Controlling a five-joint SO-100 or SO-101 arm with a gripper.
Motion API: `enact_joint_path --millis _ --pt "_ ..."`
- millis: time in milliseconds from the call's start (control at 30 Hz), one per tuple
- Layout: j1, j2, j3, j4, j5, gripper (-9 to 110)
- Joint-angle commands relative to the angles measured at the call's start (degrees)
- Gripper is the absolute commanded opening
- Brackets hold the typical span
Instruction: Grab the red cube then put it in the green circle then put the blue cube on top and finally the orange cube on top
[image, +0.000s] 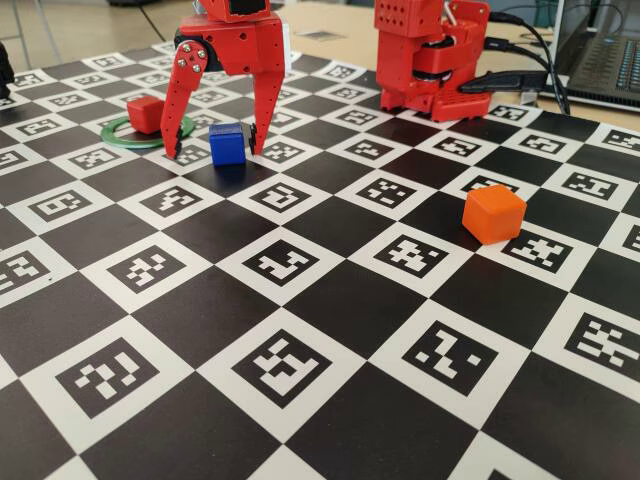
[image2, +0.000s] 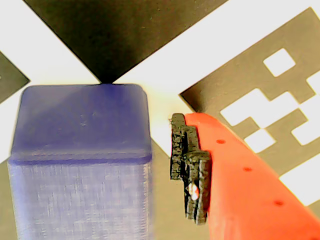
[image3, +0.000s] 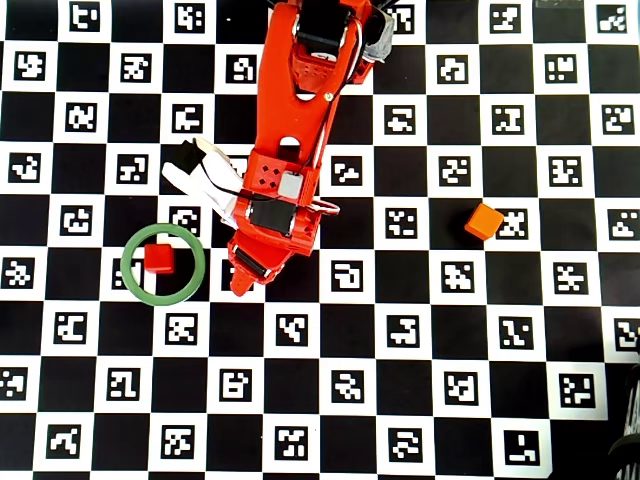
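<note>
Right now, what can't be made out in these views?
- Blue cube: hidden in the overhead view under the arm.
- Claw: only one finger shows in the wrist view; the other is out of frame.
- Cube contact: the fixed view can't settle it.
- Orange cube, red cube, green circle: outside the wrist view.

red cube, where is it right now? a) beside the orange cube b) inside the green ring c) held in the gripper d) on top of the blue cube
b: in the overhead view the red cube sits on the mat inside the green circle, and the fixed view shows the same, while the open gripper straddles the blue cube and the orange cube lies far off to the right.
</note>
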Motion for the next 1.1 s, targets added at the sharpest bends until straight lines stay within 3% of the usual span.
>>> enact_joint_path --millis 0,300,667,1067 --pt "-0.18 1.23 -4.39 -0.26 0.26 27" --pt "0.44 1.58 -4.13 -0.88 0.18 8" --pt "2.2 3.52 -5.71 2.37 -1.58 5" --pt "5.62 9.67 -21.88 20.21 -16.52 3"
